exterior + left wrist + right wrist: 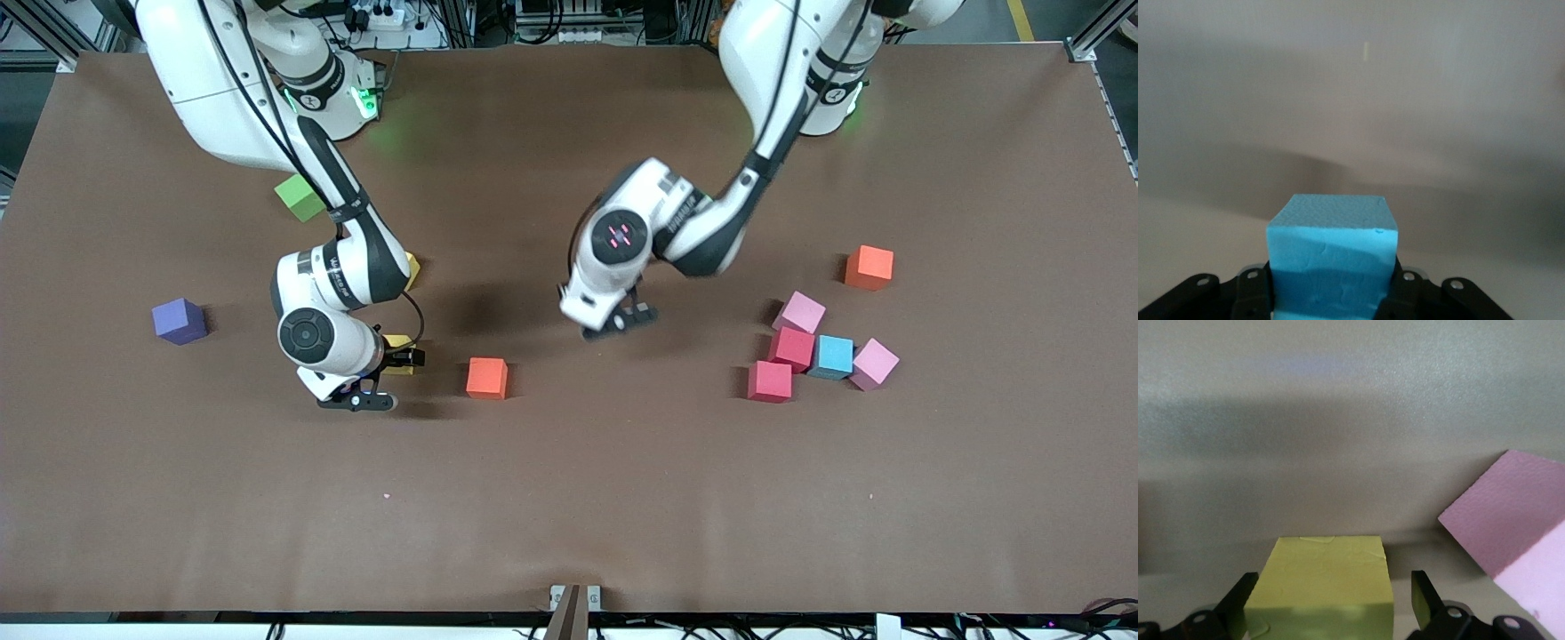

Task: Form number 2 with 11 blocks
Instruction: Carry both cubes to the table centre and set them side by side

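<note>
Front view, right gripper [386,379] low at a yellow block [396,341], orange block [487,377] at its three o'clock, left gripper [616,324] mid-surface [569,498], cluster of blocks [822,348] at its three o'clock, left wrist view, fingers [1253,293] clamping a light blue block [1331,260], right wrist view, fingers [1239,600] wide, flanking the yellow block [1321,590], pink block [1511,520] near.

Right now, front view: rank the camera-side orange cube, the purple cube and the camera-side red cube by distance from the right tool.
1. orange cube: beside the right tool, toward the left arm's end.
2. purple cube: toward the right arm's end.
3. red cube: in the cluster toward the left arm's end.
</note>
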You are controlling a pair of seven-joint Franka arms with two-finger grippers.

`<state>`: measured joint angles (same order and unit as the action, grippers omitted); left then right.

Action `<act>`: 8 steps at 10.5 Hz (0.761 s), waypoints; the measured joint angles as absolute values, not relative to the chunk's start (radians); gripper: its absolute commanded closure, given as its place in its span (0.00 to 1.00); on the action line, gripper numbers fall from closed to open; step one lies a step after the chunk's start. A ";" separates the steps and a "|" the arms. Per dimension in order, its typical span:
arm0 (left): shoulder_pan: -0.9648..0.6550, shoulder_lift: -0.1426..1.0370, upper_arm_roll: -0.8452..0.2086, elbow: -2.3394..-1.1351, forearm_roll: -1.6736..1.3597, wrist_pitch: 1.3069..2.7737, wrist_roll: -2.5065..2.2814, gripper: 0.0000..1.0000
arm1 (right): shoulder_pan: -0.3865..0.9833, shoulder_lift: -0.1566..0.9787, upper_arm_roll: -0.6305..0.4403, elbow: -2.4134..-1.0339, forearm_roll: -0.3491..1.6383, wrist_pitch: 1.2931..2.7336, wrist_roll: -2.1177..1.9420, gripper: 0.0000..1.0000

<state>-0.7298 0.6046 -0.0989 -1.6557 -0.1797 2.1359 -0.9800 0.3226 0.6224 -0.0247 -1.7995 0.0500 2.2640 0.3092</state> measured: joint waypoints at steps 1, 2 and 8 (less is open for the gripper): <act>-0.732 0.577 -0.150 -1.727 -0.172 2.178 -1.033 0.92 | 0.323 0.617 -0.025 -1.805 0.050 2.271 0.309 0.00; -0.736 0.564 -0.197 -1.782 -0.150 2.217 -1.077 0.91 | 0.323 0.608 -0.025 -1.808 0.050 2.271 0.309 0.00; -0.751 0.560 -0.363 -1.958 0.066 2.393 -1.262 0.90 | 0.321 0.597 -0.027 -1.855 0.050 2.316 0.310 0.67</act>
